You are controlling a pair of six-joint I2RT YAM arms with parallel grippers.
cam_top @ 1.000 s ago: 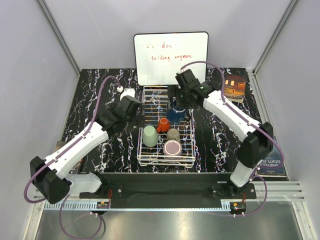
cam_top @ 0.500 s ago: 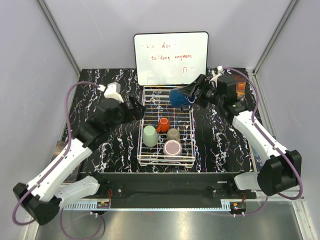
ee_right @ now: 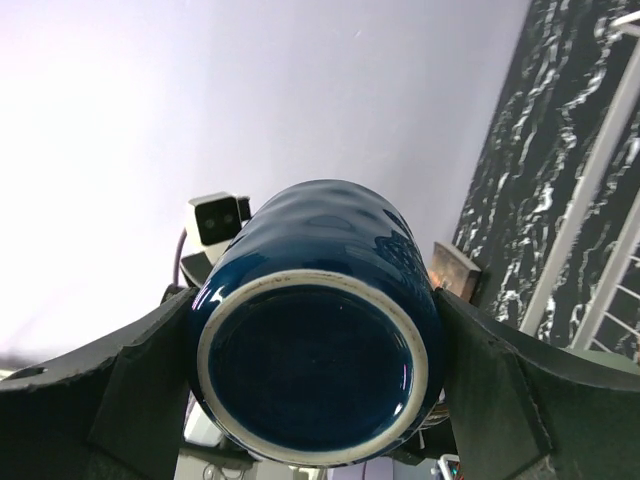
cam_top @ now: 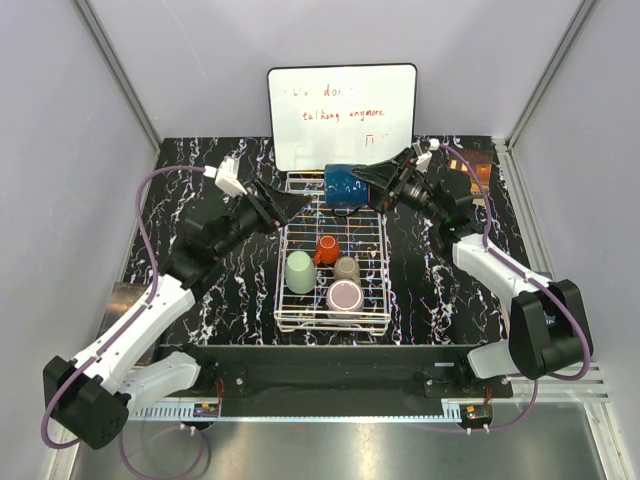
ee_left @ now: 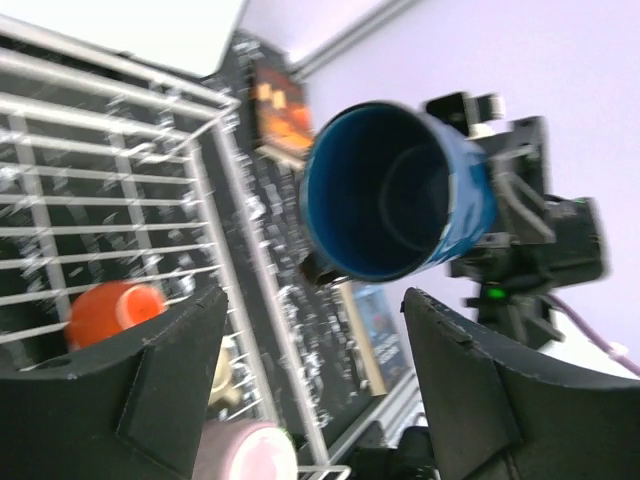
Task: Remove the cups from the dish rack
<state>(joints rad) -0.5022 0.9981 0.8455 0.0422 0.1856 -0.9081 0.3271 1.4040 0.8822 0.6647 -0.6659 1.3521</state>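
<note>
Black marbled surface (cam_top: 430,290): right hand (cam_top: 372,184) clamps dark blue ceramic mug (cam_top: 340,186) sideways, mouth facing the spread, empty left hand (cam_top: 285,207) just beyond.

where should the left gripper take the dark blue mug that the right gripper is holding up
Probably the open-mouth end, coming from the left. The dark blue mug lies sideways in the air, mouth facing the open left gripper. The right gripper clamps its sides toward the base, so only the rim end is free.
</note>
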